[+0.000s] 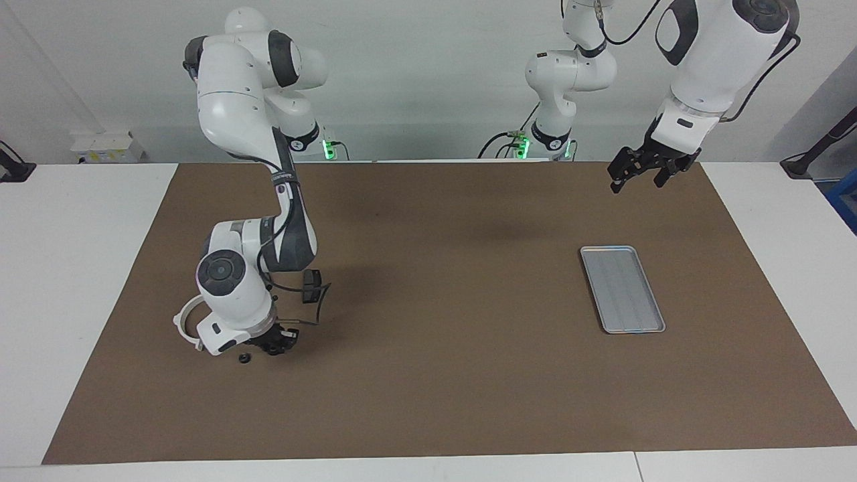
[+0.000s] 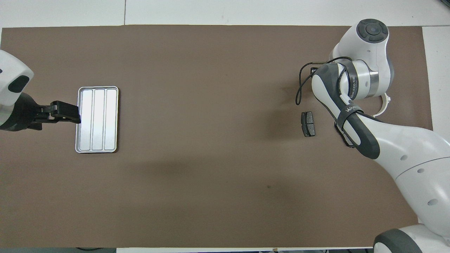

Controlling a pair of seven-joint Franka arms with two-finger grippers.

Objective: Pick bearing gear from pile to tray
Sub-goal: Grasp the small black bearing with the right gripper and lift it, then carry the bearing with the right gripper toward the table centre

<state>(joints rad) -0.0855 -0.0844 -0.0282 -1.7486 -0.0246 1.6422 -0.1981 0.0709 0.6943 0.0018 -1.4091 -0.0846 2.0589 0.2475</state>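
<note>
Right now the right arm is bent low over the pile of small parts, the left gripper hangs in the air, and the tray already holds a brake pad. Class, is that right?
Not quite: the tray holds nothing, its ribbed floor bare in the overhead view. A brake pad lies on the mat by the pile. The right gripper is low over the pile, and the left gripper hangs in the air.

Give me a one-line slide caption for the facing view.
Right gripper low at the pile on the brown mat; left gripper waits raised, tray empty.

Right pincer (image 1: 280,343) low over pile (image 1: 244,358); left pincer (image 1: 641,175) raised, waiting; tray (image 1: 622,288) empty.
</note>
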